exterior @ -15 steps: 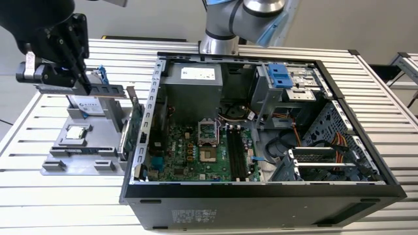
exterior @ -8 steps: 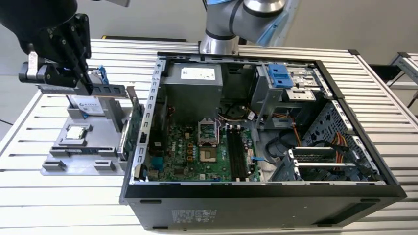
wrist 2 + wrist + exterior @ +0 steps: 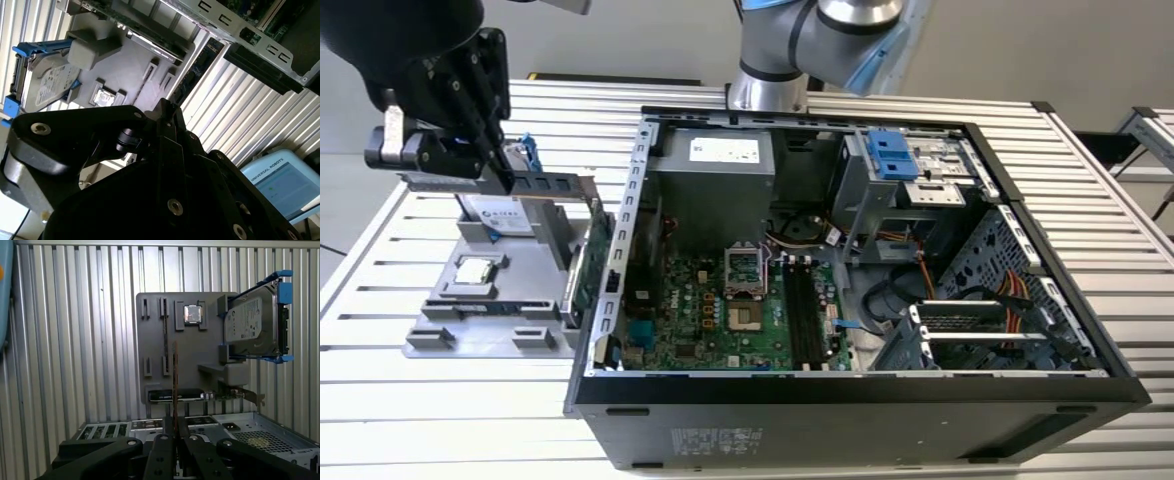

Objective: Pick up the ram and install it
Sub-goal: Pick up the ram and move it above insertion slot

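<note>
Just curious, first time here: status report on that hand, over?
Hand shut on the ram. Ram above grey tray, outside open computer case. Not installed.

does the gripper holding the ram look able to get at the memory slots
Probably yes: the case lies open upward and the memory slots sit bare, nothing over them; the gripper holds the ram beside the case.
</note>
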Tool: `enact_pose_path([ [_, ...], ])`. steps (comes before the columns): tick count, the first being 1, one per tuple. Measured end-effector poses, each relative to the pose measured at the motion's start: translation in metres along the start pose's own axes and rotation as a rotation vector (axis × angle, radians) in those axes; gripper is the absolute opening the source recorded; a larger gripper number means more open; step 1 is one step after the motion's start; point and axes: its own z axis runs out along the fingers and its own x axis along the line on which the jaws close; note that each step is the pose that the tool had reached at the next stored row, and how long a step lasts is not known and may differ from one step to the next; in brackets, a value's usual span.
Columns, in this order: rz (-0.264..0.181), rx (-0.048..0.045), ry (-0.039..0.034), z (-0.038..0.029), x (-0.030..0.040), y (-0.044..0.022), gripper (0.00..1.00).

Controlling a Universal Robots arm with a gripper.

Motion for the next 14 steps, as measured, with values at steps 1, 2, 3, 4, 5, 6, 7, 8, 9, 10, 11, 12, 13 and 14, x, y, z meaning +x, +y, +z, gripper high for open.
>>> enact_pose_path([
  [1,0.0,0.0,0.0,0.0,0.0,-0.0004,0.0],
  [2,0.0,0.0,0.0,0.0,0.0,-0.0008,0.0],
  [3,0.0,0.0,-0.0001,0.0,-0.0001,-0.0011,0.0],
  [4,0.0,0.0,0.0,0.0,-0.0001,-0.0014,0.0],
  [5,0.0,0.0,0.0,0.0,-0.0001,-0.0018,0.0],
  [6,0.0,0.0,0.0,0.0,-0.0001,-0.0021,0.0],
  [7,0.0,0.0,0.0,0.0,-0.0002,-0.0025,0.0],
  [8,0.0,0.0,-0.0001,0.0,-0.0002,-0.0028,0.0],
  [9,0.0,0.0,0.0,0.0,-0.0002,-0.0032,0.0],
  [10,0.0,0.0,0.0,0.0,-0.0002,-0.0035,0.0],
  [11,0.0,0.0,0.0,0.0,-0.0002,-0.0039,0.0],
  [12,0.0,-0.0001,0.0,0.0,-0.0002,-0.0041,0.0],
  [13,0.0,0.0,0.0,0.0,-0.0003,-0.0045,0.0],
  [14,0.0,0.0,-0.0001,0.0,-0.0003,-0.0048,0.0],
])
